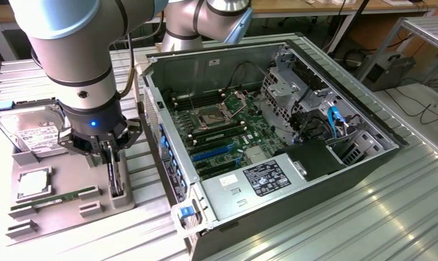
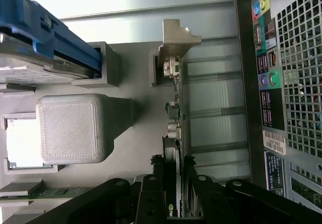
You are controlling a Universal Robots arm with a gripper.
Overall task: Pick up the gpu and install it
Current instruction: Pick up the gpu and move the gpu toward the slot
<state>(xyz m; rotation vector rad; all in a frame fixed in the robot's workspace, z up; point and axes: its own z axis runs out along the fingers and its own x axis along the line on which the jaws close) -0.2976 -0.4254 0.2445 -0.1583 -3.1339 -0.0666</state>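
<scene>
From my desk far away I saw the gripper (image 1: 106, 155) down low over the grey holder (image 1: 66, 174) on the worktop (image 1: 393, 217). The gpu (image 1: 116, 175) stood on its thin edge in a slot of that holder, just beside the open computer case (image 1: 277, 136). The fingers (image 2: 152, 181) looked pressed on the two flat sides of the card, one on each side, so I took it as clamped. The card was not yet lifted out. I worried about a few things. If the arm pulled up a bit crooked, the card could stick in the slot and drag the whole holder up with it. The grip also looked to be far from the end with the metal bracket (image 2: 177, 35), so that end could dip or swing once it was free. And the case wall was so near that a swinging card could bump it. The wrist view was the one that helped me with the grip: it looked straight along the thin edge of the card, with a finger on each side and the bracket at the far end. The exterior view gave me the big picture instead: the arm, the hard drive (image 1: 31, 133) and the green RAM stick (image 1: 55, 198) in the same holder, and the motherboard (image 1: 226, 130) with its blue slots (image 1: 211, 153) inside the case.
</scene>
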